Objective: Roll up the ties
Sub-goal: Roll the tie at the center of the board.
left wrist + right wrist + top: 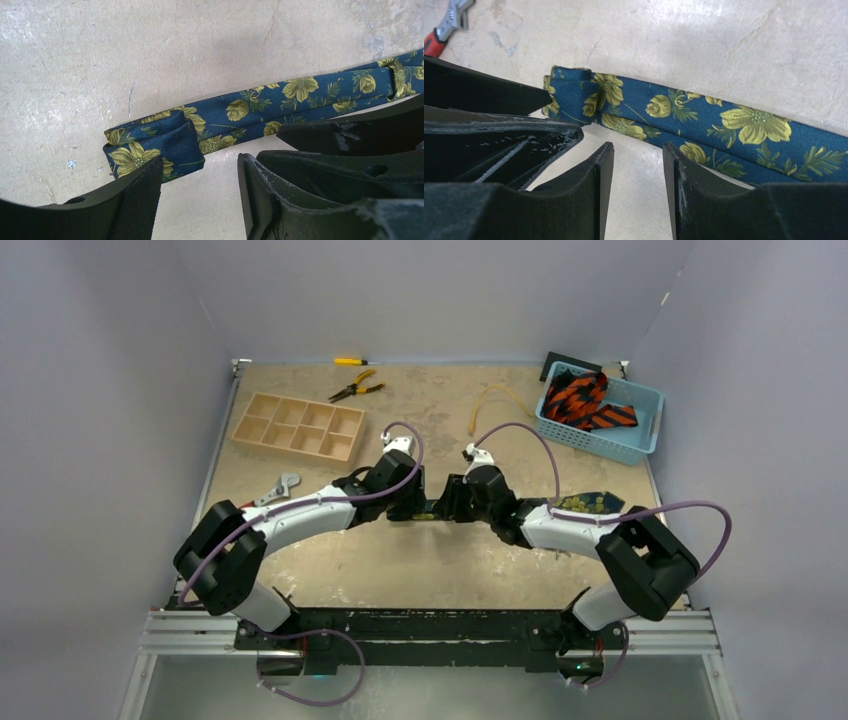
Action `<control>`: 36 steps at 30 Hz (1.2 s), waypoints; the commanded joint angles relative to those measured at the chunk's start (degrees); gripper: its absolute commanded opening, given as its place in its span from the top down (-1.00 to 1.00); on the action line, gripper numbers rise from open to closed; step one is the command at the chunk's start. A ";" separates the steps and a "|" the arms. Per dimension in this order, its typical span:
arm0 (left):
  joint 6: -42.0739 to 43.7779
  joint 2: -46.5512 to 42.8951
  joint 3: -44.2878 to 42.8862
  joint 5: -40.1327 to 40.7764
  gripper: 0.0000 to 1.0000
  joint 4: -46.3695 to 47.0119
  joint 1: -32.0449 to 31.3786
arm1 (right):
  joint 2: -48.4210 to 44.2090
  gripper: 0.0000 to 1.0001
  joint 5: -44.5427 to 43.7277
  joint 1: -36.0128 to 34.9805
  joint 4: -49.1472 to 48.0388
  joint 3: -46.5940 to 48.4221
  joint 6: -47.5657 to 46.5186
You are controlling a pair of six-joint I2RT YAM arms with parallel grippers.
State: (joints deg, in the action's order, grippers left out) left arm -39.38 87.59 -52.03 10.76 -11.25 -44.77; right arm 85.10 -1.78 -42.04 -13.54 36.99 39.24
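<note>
Grey walls (110,390) box in the beige worktop (440,570), and I see both arms leaning in until their wrists nearly meet at its middle. A wooden tray (298,427) of compartments sits far left. A blue basket (640,445) sits at the far right corner with the orange-red ties (580,400) heaped inside. The navy tie (260,107) lies flat on the worktop, running from under the wrists out to the right, its near end folded over on itself in a short flap. My left fingers (142,200) stand apart and grip nothing, one tip just at that flap. My right fingers (596,185) are also parted over bare worktop, beside the tie, holding nothing. Yellow-handled pliers (355,388) and a yellow cord (490,400) lie at the back, and a wrench (280,487) lies by the left arm.
</note>
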 commanded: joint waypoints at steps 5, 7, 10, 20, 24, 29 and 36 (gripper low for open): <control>0.44 -3.15 -1.92 1.64 -0.10 -0.03 -0.26 | -1.32 0.05 3.70 0.20 -5.64 1.10 -2.22; 0.56 -4.54 -1.85 2.46 -0.10 -0.46 -0.24 | -0.50 0.01 4.81 0.12 -5.78 2.16 -1.91; 0.91 -6.96 -1.85 4.13 -0.11 -1.81 -0.22 | 1.04 -0.05 6.17 0.12 -5.84 4.01 -1.56; 0.22 -12.05 1.20 7.43 -0.15 -2.53 0.43 | 6.65 -0.07 7.89 -0.15 -4.92 10.32 -0.78; -1.54 -14.66 3.86 10.31 -0.15 -2.89 1.72 | 8.17 -0.07 6.31 -1.37 -1.85 13.41 -2.06; -4.59 -19.46 9.77 8.23 -0.16 -0.18 7.05 | 10.86 -0.06 4.28 -2.07 0.90 15.82 -3.17; -6.56 -21.30 15.85 1.34 -0.21 5.55 12.99 | 13.88 -0.01 2.50 -2.15 2.07 16.70 -4.00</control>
State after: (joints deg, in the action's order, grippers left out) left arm -44.03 66.72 -38.11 16.56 -11.07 -33.21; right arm 98.15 2.83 -44.03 -13.17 51.81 36.84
